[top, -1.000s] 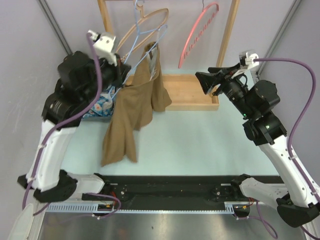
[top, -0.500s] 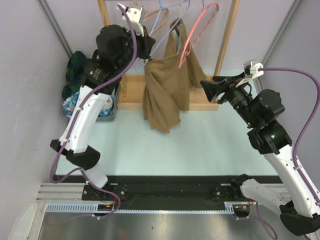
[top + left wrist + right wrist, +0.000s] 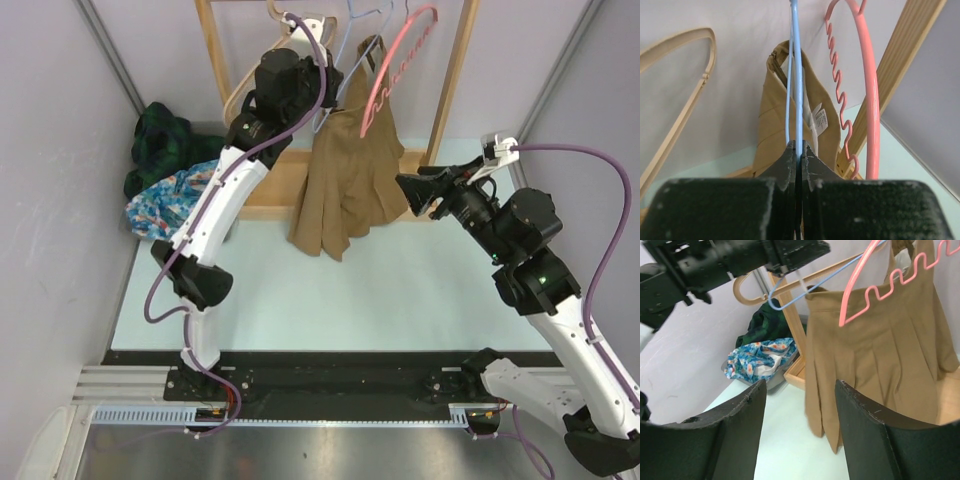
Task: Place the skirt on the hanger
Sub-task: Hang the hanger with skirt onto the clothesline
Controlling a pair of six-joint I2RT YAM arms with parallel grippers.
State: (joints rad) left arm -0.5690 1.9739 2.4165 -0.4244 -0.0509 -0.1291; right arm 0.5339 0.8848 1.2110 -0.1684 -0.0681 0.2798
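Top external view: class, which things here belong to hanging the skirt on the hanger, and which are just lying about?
Belongs to the job:
tan skirt
blue hanger
left gripper, shut on the blue hanger
wooden rack

Just lying about:
pink hanger
wooden hanger
dark green garment
floral cloth
right gripper, open and holding nothing

Matt tan cloth skirt [image 3: 771,115]; smooth, glossy blue hanger [image 3: 798,75]
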